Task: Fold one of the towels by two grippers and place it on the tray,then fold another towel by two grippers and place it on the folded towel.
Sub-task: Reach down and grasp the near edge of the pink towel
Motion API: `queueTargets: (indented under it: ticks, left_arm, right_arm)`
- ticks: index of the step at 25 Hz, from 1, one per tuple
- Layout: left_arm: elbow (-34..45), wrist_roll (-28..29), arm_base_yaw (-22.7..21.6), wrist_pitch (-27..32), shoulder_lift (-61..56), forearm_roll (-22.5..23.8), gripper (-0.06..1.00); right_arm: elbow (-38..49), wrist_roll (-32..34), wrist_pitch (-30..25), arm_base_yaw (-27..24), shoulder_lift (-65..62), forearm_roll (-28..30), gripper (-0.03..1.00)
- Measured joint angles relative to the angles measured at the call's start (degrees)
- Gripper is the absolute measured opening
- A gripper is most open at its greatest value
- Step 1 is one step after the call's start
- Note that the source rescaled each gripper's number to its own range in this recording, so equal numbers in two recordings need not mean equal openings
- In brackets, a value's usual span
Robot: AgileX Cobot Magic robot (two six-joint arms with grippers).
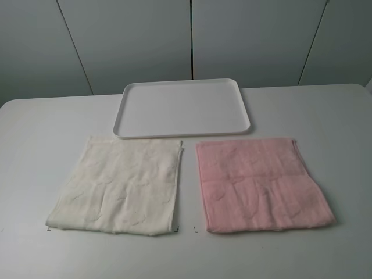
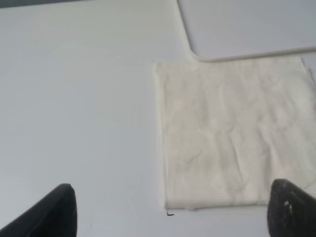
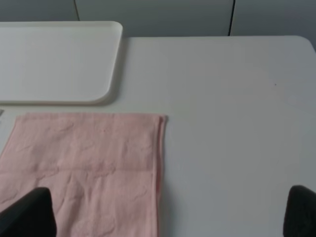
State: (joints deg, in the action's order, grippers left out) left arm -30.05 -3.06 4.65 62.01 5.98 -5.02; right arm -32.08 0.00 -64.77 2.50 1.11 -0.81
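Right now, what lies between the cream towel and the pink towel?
Nothing: only a bare strip of table separates the cream towel and pink towel, shown in the exterior high view.

Noted tray (image 1: 181,110) at back centre of table (image 1: 35,174); in front, left towel (image 1: 119,186) and right towel (image 1: 258,183) side by side, apart, far edges just beside tray's near rim.
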Motion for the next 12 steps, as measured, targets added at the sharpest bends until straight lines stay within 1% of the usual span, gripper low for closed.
queueTargets:
  ticks: [2,5,7,9,12]
  left_arm:
    - [-1.72,-4.01,0.00,-1.68,5.64,-3.13,1.00]
    - [-5.69,-11.00,0.00,-4.53,15.70,-6.57,1.00]
    - [-8.95,-15.00,0.00,-5.34,21.76,-8.02,1.00]
    - [-12.50,-19.26,0.00,-5.74,29.05,-9.37,1.00]
    - [-16.85,-25.68,0.00,-6.12,38.75,-12.84,1.00]
  right_arm:
    - [-1.97,-1.06,-0.40,0.00,3.45,0.00,1.00]
    - [-5.06,-3.52,-0.40,0.00,10.73,-0.11,1.00]
    - [-7.14,-5.33,-0.40,0.00,16.28,-0.34,1.00]
    - [-9.16,-7.81,-0.18,0.00,21.22,-1.78,1.00]
    - [-10.77,-11.97,0.25,0.00,27.92,-3.73,1.00]
